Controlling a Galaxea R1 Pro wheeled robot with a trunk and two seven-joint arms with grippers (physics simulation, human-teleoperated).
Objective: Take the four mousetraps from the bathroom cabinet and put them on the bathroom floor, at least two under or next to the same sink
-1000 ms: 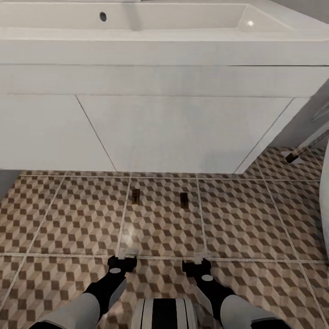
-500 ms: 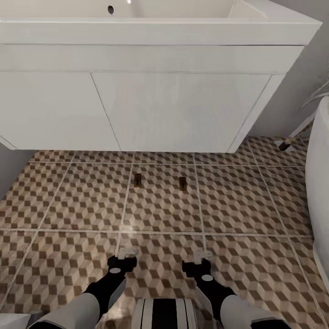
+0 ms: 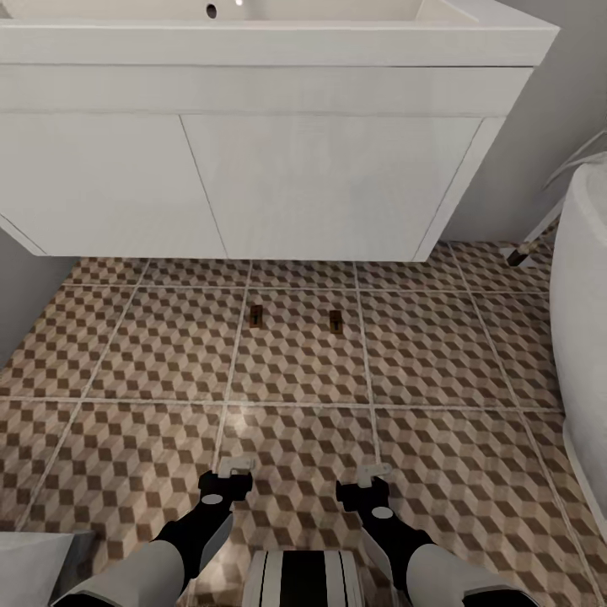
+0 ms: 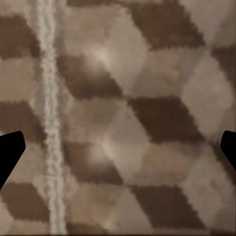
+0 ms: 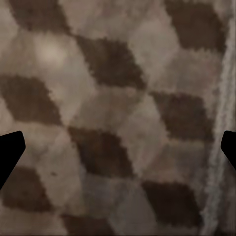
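- The room is a bathroom with a tiled bathroom floor (image 3: 126, 354) in a brown, beige and white cube pattern; at the far side stands the white vanity unit (image 3: 253, 169) that carries the sink (image 3: 337, 10), and at the right edge the rounded white bathtub (image 3: 582, 278) comes in.
- The left gripper (image 3: 235, 465) hangs low over the near tiles with its fingers apart and nothing between them; in the left wrist view the two dark fingertips (image 4: 10, 152) sit at both edges with only tile and one grout line between.
- The right gripper (image 3: 372, 472) is the same: fingers apart and holding nothing, over bare tile, a little right of the left one.
- Farther out, two mousetraps lie flat on one tile just in front of the vanity's lower edge: the left mousetrap (image 3: 256, 315) and the right mousetrap (image 3: 335, 319), well apart from both grippers.
- Each trap looks like a small dark upright rectangle, so its long axis runs near-to-far, toward the vanity. Which end has the spring is too small to tell.
- I judge that two traps are already placed next to the sink, and two more are needed from the cabinet.
- To do the step well, the base should turn away without rolling over the two traps, and both arms should stay tucked and low.
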